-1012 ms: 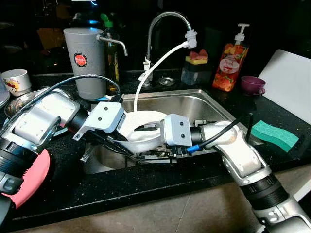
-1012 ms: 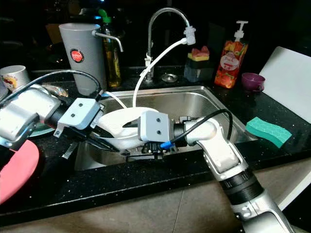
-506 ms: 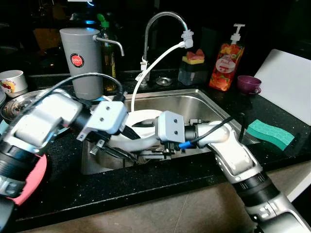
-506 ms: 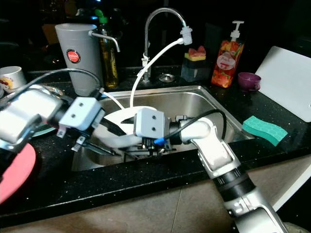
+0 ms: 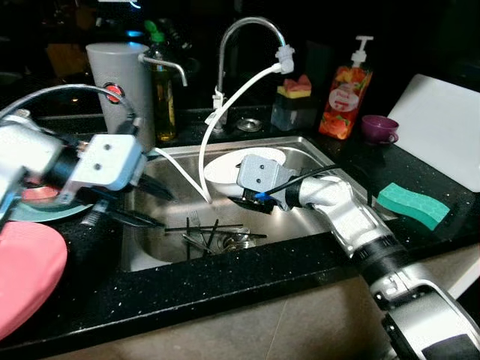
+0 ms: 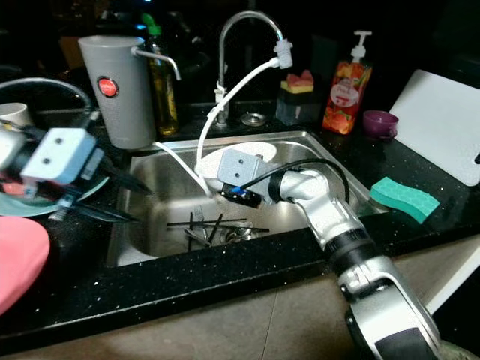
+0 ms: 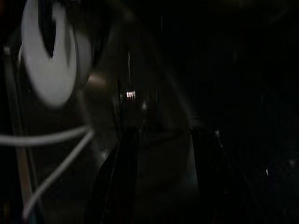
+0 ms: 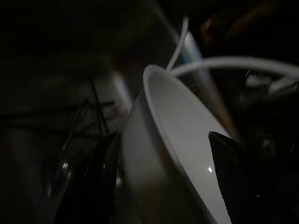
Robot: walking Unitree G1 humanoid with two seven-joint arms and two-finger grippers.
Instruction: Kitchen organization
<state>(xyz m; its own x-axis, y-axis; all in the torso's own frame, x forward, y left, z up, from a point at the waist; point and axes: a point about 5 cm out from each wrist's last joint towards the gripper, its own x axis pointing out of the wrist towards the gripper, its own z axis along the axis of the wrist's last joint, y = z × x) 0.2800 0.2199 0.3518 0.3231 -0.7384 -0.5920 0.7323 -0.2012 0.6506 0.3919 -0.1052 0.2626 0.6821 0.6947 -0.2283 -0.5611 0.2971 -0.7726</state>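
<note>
Sink [image 5: 315,154] walls hem my right gripper [image 8: 163,154], whose fingers [image 8: 105,163] I see clamped across a white bowl [image 5: 229,165] tilted on edge over the back of the basin, beside the white hose [image 5: 225,112] hanging from the faucet [image 5: 247,30]. My left gripper [image 5: 139,202] hangs at the basin's left rim with fingers [image 5: 124,217] spread and nothing between them, above the black tabletop [image 5: 225,281]. Utensils [image 5: 214,232] lie on the basin floor, well apart from both grippers.
</note>
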